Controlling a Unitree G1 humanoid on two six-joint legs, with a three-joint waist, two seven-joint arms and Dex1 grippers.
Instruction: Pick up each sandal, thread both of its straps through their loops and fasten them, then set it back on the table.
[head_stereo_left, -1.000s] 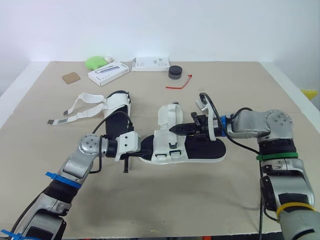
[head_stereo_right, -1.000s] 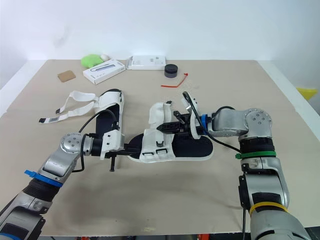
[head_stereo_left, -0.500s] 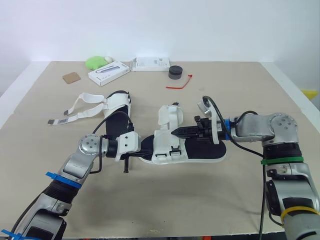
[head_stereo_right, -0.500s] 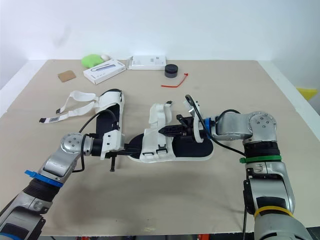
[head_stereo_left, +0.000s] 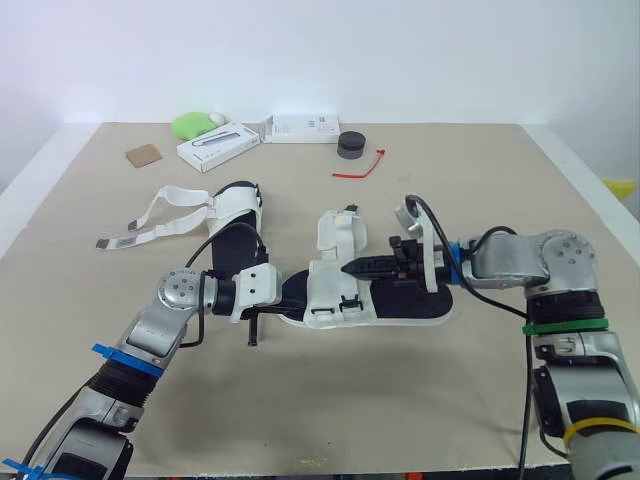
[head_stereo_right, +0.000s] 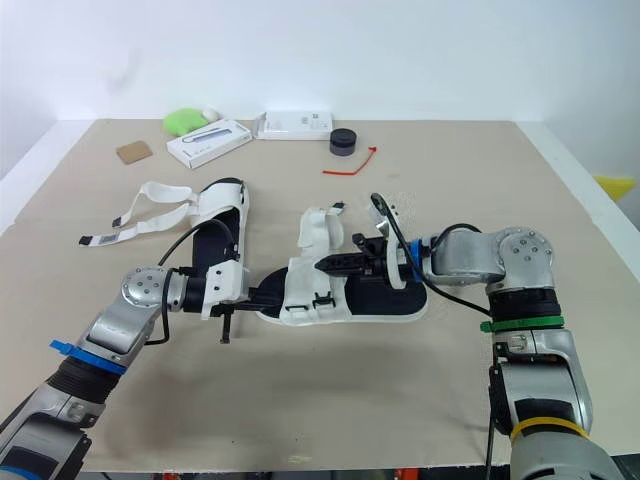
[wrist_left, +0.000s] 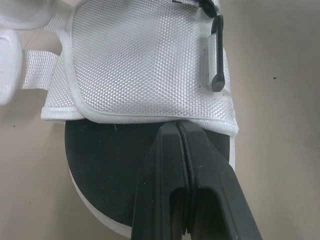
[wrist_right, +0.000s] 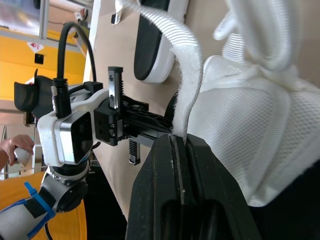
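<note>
A sandal (head_stereo_left: 400, 300) with a black sole and white upper lies at the table's middle. My left gripper (head_stereo_left: 297, 291) is shut, its tips on top of the sole (wrist_left: 105, 165), at the edge of the white mesh flap (wrist_left: 140, 65). From the right, my right gripper (head_stereo_left: 350, 268) reaches over the sole and is shut on a white strap (wrist_right: 187, 85) rising from the upper. A second sandal (head_stereo_left: 236, 222) lies to the left behind my left arm, its two straps (head_stereo_left: 150, 222) spread loose on the table.
Along the far edge sit a green object (head_stereo_left: 190, 124), a white box (head_stereo_left: 217, 146), a flat white pack (head_stereo_left: 300, 128), a black round puck (head_stereo_left: 351, 145), a red tie (head_stereo_left: 360, 165) and a brown card (head_stereo_left: 142, 155).
My right arm has shifted a little to the right and down, its gripper still on the strap. The left arm and both sandals have stayed put.
</note>
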